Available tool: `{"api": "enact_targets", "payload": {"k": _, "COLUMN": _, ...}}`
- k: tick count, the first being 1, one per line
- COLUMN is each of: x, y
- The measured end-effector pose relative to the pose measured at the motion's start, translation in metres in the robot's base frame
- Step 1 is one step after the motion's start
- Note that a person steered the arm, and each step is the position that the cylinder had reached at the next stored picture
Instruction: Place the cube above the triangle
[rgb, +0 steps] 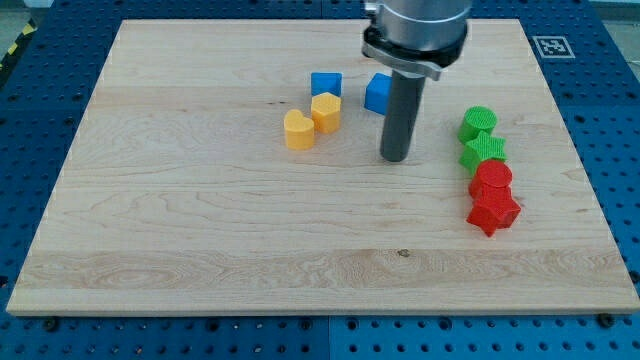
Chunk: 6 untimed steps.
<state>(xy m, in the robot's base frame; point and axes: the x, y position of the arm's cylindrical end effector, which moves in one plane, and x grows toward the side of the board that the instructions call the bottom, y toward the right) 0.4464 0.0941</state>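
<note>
A blue triangle (326, 84) sits near the top middle of the wooden board (180, 200). To its right lies a second blue block (377, 93), the cube, with its right side hidden behind my rod. My tip (394, 158) rests on the board just below and slightly right of that second blue block, apart from it. The tip is to the right of a yellow pentagon-like block (325, 112) and a yellow heart (298, 130), which touch each other just below the triangle.
On the view's right, four blocks stand in a column: a green cylinder (478, 122), a green star-like block (484, 150), a red round block (492, 179) and a red star (494, 212). The board's right edge lies just beyond them.
</note>
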Motion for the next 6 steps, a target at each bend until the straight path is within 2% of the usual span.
{"api": "enact_targets", "payload": {"k": 1, "x": -0.004, "y": 0.031}}
{"api": "enact_targets", "payload": {"k": 2, "x": -0.024, "y": 0.030}}
{"api": "enact_targets", "payload": {"k": 4, "x": -0.067, "y": -0.009}}
{"api": "enact_targets", "payload": {"k": 6, "x": -0.110, "y": -0.014}}
